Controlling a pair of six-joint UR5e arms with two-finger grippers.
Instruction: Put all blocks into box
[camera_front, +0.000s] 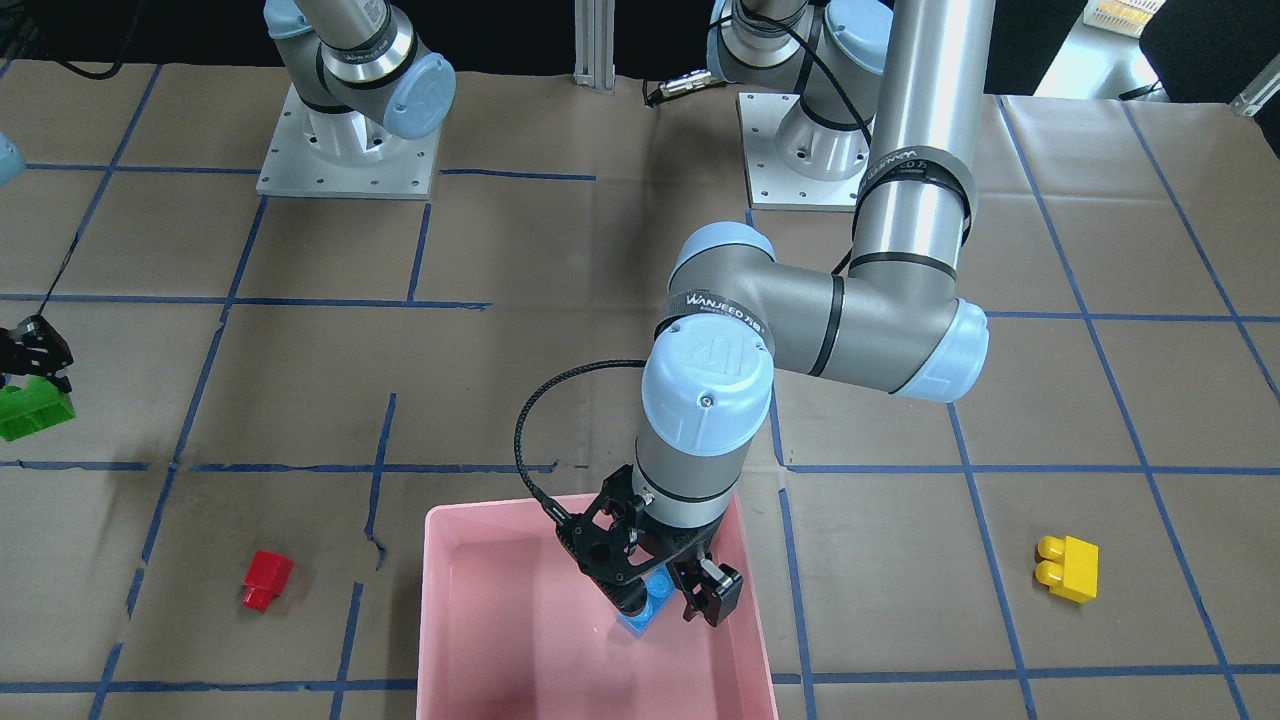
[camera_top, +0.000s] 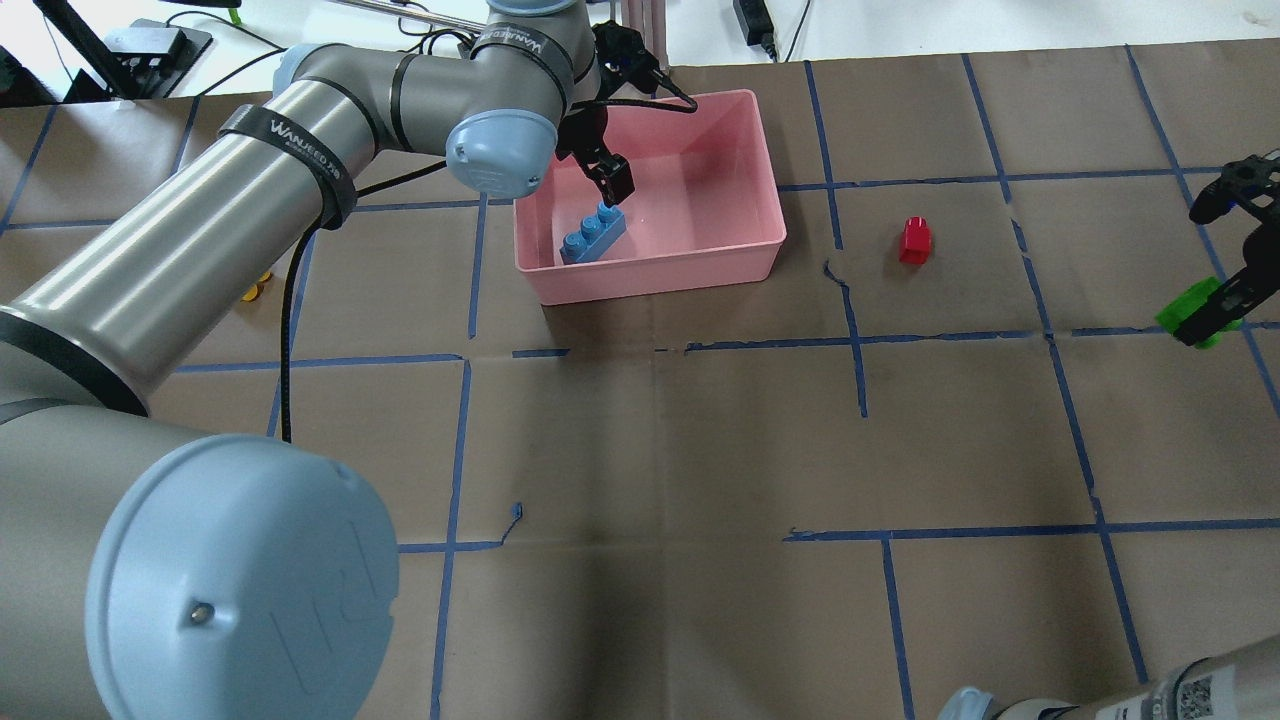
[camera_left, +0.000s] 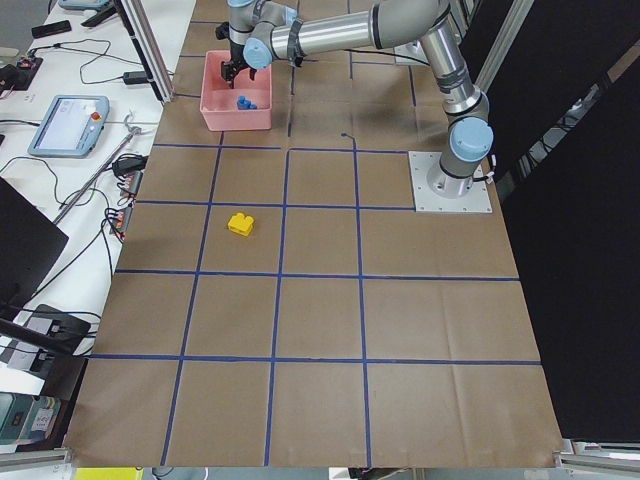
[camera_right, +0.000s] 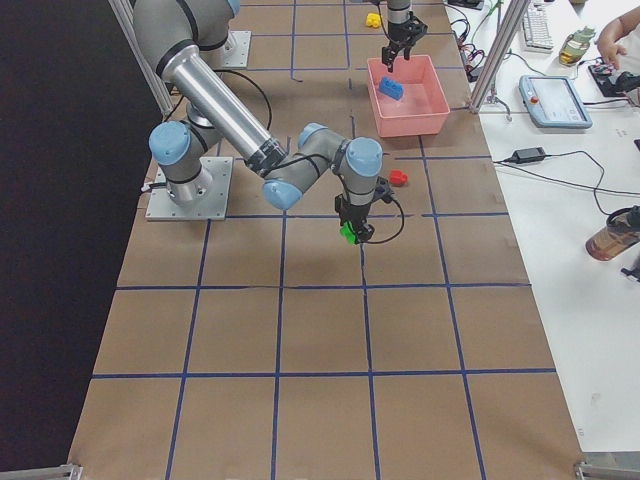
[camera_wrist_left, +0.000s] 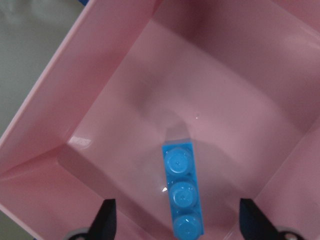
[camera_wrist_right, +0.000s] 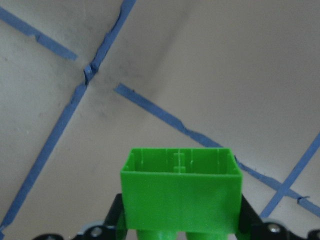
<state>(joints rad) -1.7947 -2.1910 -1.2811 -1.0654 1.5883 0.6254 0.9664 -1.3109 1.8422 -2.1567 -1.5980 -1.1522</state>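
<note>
The long blue brick (camera_top: 593, 236) lies in the pink box (camera_top: 700, 262), near its left wall. My left gripper (camera_front: 672, 600) hangs open just above it, one finger on each side of the brick (camera_wrist_left: 181, 195), not touching. My right gripper (camera_top: 1215, 305) is shut on the green brick (camera_wrist_right: 180, 192) and holds it above the table at the far right (camera_front: 35, 412). The red brick (camera_top: 914, 240) sits on the table right of the box. The yellow brick (camera_front: 1068, 567) sits on the table to the box's other side.
Brown paper with a blue tape grid covers the table. The two arm bases (camera_front: 345, 150) stand at the robot's edge. My left arm's long links (camera_top: 300, 130) reach over the table's left half and hide most of the yellow brick in the overhead view.
</note>
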